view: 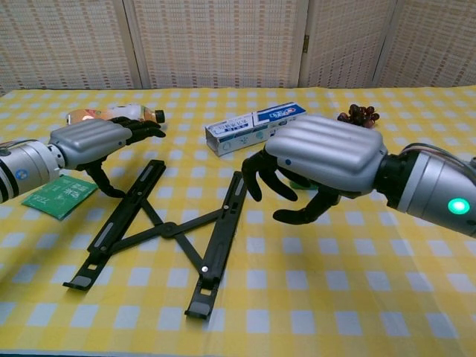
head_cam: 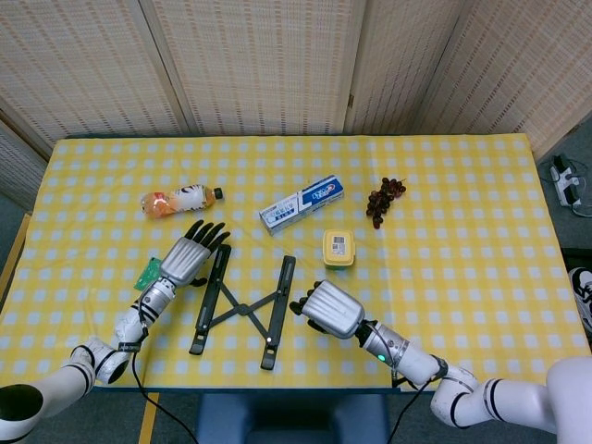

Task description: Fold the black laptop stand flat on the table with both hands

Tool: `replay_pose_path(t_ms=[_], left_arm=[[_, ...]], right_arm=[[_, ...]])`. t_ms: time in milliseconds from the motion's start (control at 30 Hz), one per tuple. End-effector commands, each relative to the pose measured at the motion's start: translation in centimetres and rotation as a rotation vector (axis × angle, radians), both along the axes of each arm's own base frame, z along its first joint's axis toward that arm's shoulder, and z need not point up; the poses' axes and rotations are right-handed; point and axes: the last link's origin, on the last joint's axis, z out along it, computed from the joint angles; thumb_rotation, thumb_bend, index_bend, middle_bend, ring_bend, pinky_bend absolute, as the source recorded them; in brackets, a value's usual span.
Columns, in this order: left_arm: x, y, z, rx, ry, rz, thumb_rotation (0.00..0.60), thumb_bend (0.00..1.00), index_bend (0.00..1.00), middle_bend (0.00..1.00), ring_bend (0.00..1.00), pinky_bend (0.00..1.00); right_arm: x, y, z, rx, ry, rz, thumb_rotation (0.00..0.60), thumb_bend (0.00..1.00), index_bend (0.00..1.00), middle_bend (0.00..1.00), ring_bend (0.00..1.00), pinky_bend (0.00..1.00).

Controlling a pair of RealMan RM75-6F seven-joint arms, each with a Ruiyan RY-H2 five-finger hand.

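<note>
At the far left, we see a small flat green packet (head_cam: 148, 274) lying on the yellow-and-white checked tablecloth (head_cam: 462, 194), just beside our left arm. Behind it lies an orange drink bottle with a black cap (head_cam: 179, 199), on its side. Our left hand (head_cam: 188, 256), silver on the back with black fingers, hovers by the upper end of the left bar of the stand; its fingers are spread and it is grasping nothing. From the chest view its thumb points down close to that bar, but we cannot tell if it touches.

The black X-shaped laptop stand (head_cam: 242, 306) is near the front edge of the table, between our two hands. Its two long bars are spread apart and joined by thin crossed links in the middle.

Behind the stand lies a white and blue toothpaste box (head_cam: 301, 203). Our right hand (head_cam: 327, 309) is just to the right of the right bar. Its fingers are curled downward and apart, with nothing in them, and they are close to the bar without clearly touching it. Behind this hand stands a small container with a yellow lid (head_cam: 339, 248). Further right and back lies a bunch of dark grapes (head_cam: 383, 200).
</note>
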Motion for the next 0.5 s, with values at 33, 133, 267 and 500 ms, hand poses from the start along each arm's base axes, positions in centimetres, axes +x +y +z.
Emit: replay_pose_path(t_ms=[33, 133, 267, 500], left_arm=[[0.0, 0.1, -0.1, 0.001, 0.000, 0.001, 0.600, 0.17, 0.00, 0.00, 0.00, 0.00], [0.2, 0.0, -0.4, -0.018, -0.046, 0.026, 0.600, 0.17, 0.00, 0.00, 0.00, 0.00], [0.3, -0.1, -0.6, -0.023, -0.062, 0.029, 0.600, 0.17, 0.00, 0.00, 0.00, 0.00], [0.5, -0.2, -1.0, -0.038, -0.102, 0.049, 0.600, 0.17, 0.00, 0.00, 0.00, 0.00]], right_arm=[[0.0, 0.0, -0.5, -0.007, 0.016, 0.014, 0.600, 0.33, 0.54, 0.76, 0.76, 0.72], [-0.2, -0.2, -1.1, -0.016, 0.025, 0.017, 0.600, 0.33, 0.55, 0.78, 0.77, 0.75], [-0.2, -0.4, -1.9, -0.045, 0.058, 0.045, 0.600, 0.33, 0.55, 0.79, 0.78, 0.75], [-0.1, -0.3, -3.9, -0.046, 0.096, 0.081, 0.600, 0.33, 0.58, 0.82, 0.81, 0.78]])
